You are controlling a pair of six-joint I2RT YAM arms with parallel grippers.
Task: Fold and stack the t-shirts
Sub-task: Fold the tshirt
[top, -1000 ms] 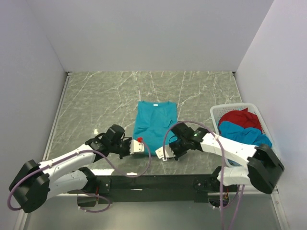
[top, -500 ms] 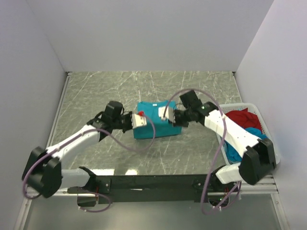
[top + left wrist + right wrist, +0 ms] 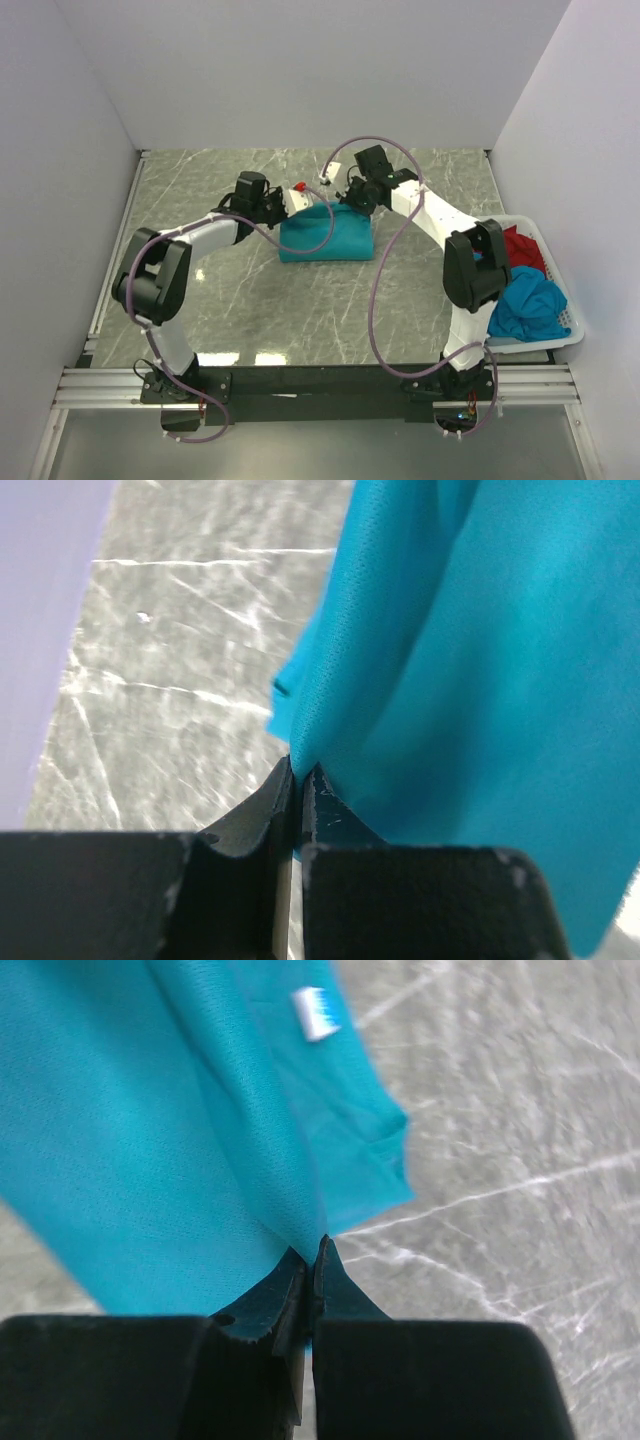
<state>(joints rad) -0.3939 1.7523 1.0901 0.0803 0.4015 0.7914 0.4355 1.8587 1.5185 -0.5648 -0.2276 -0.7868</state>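
Teal t-shirt (image 3: pixel 326 235) folded on marble table (image 3: pixel 200 200), mid-table toward the back. Left gripper (image 3: pixel 297 194) and right gripper (image 3: pixel 328 183) both at its far edge, each clamped tight on a fold of the teal fabric. Small white tag (image 3: pixel 316 1012) on shirt in right wrist view only; print too small to read. Left wrist view: cloth edge pinched between fingertips (image 3: pixel 270 795), no tag showing. Top view only: white basket (image 3: pixel 545 330) at right edge holding red shirt (image 3: pixel 520 246) and blue shirt (image 3: pixel 527 300), bunched.
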